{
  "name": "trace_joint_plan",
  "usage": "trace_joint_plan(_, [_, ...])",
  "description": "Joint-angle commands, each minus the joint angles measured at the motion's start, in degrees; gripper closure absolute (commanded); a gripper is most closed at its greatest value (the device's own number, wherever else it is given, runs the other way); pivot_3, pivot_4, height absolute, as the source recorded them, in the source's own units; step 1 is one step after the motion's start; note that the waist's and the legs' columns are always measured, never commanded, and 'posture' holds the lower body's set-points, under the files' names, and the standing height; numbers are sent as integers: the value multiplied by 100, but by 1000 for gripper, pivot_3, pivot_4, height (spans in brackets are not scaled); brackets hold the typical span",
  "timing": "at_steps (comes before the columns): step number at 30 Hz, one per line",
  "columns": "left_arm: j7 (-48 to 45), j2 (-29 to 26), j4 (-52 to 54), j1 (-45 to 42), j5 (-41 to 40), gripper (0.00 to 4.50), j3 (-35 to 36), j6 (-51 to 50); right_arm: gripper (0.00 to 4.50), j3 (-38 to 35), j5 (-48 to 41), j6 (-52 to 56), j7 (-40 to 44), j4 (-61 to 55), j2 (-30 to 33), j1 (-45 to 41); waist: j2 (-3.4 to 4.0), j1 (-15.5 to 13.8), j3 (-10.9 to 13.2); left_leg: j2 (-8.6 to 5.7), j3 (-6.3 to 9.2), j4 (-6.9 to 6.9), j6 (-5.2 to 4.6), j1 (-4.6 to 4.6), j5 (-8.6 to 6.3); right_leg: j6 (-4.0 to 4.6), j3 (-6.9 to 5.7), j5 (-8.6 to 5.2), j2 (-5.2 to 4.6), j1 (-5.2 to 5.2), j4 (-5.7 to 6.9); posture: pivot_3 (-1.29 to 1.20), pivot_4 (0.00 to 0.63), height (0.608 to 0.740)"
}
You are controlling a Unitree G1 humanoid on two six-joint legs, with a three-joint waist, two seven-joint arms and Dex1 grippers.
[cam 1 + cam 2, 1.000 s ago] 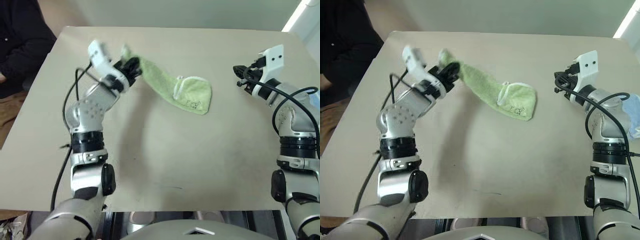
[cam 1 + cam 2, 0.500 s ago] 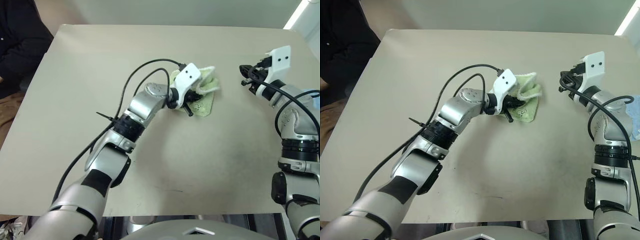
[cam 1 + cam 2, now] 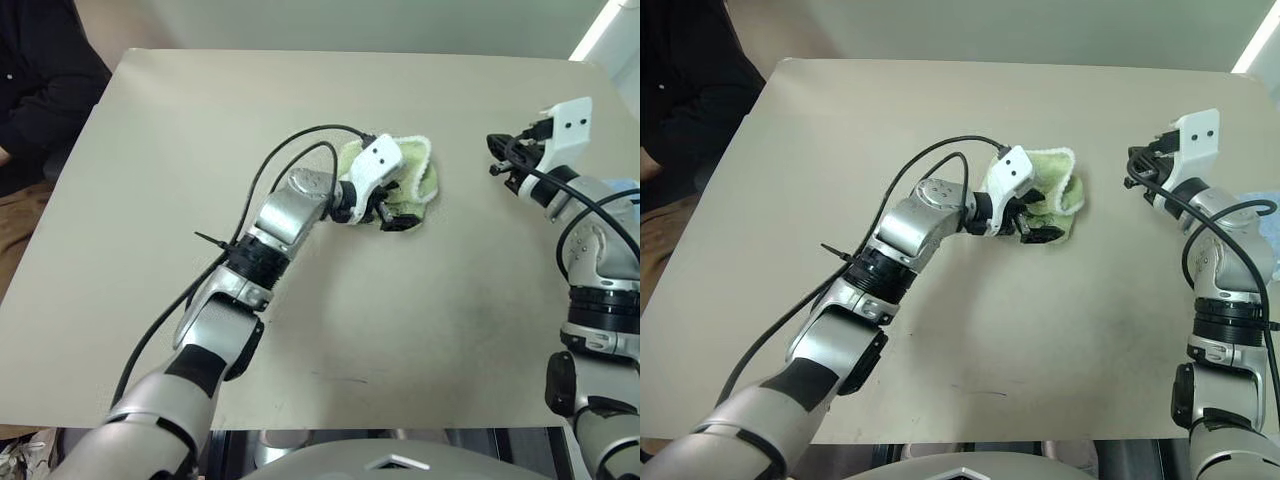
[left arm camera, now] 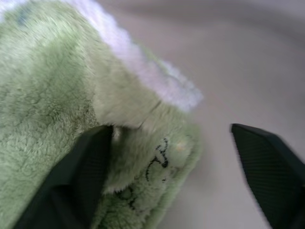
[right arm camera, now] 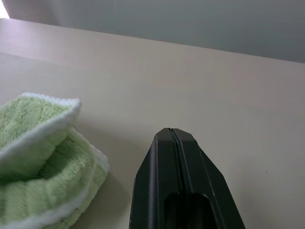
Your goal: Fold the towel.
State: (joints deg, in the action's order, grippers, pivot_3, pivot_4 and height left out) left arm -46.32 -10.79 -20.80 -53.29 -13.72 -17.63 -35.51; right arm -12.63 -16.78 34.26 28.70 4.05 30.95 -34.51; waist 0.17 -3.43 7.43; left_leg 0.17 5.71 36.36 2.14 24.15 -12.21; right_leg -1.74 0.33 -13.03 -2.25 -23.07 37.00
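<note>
On the table [image 3: 150, 200], fluffy bunched towel [image 3: 415, 180] between parted left gripper [image 3: 392, 215]; right gripper [image 3: 497, 155] closed

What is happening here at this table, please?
A humanoid robot is folding a light green towel on a beige table. The towel lies bunched in a small layered heap. The left end effector rests at the towel's near edge with its fingers open, one finger against the cloth. The right end effector is shut and hovers to the towel's right, apart from it. A person in dark clothes sits at the table's left edge.
</note>
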Motion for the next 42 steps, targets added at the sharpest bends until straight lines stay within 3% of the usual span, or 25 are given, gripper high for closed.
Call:
trace_joint_plan(1, [-84, -20, 717, 35, -554, 26, 651, -357, 4500, 8, -105, -15, 34, -152, 4, -148, 0, 0, 0, 0, 0, 1, 0, 0, 0, 0, 0, 0, 0, 0, 0, 0, 150, 740])
trace_joint_plan(4, [194, 1, 831, 45, -905, 26, 1318, -368, 4500, 80, -178, 58, 124, -222, -45, -175, 0, 2, 0, 0, 0, 8, 0, 0, 0, 0, 0, 0, 0, 0, 4, 0, 150, 740])
trace_joint_plan(7, [721, -143, 311, -188, -672, 637, 1740, 42, 4500, 270, -340, 230, 279, -421, -186, -270, 0, 13, 0, 1, 0, 22, -1, -1, 0, 0, 0, 0, 1, 0, 14, 0, 150, 740])
trace_joint_plan(12, [812, -305, -679, -502, -24, 2382, 1494, 904, 4500, 615, -420, 329, 371, -387, -508, -654, 1, 52, 0, 2, 3, 38, -11, -5, 3, -5, 2, 4, 1, 0, 24, 0, 150, 740])
trace_joint_plan(18, [714, -31, -1791, -776, 283, 4476, 1356, 1490, 4500, 937, -312, 132, 437, 64, -847, -928, 1, 25, 0, 0, 11, 64, -32, 13, -9, -6, -2, 5, -2, 1, 13, 0, 150, 740])
trace_joint_plan(27, [584, 510, -3187, -821, 550, 4476, 1273, 1919, 4500, 1512, 252, -564, 555, 1577, -1182, -504, 0, 23, 0, -2, 9, 68, -30, 35, -18, -9, -2, 6, -6, -14, 6, 0, 150, 740])
trace_joint_plan(34, [673, 534, -3799, -613, 1037, 4476, 1029, 2145, 4500, 1583, 594, -816, 451, 2539, -1242, -507, 3, 29, -3, -2, 5, 71, -28, 17, -18, -12, 3, 8, -6, -3, 17, 0, 150, 740])
trace_joint_plan(39, [658, 515, -3619, -443, 897, 4476, 1272, 2268, 4500, 1437, 505, -865, 526, 2201, -1153, -420, 5, 30, -9, -3, 4, 72, -44, -27, -29, -11, 3, 9, -6, 42, 18, 0, 150, 740])
trace_joint_plan(42, [581, 540, -2931, -457, 104, 4476, 2002, 2047, 4500, 1211, 220, -855, 686, 1340, -1029, -359, 5, 29, -8, -4, 3, 73, -47, -21, -30, -11, 3, 11, -7, 39, 19, 0, 150, 740])
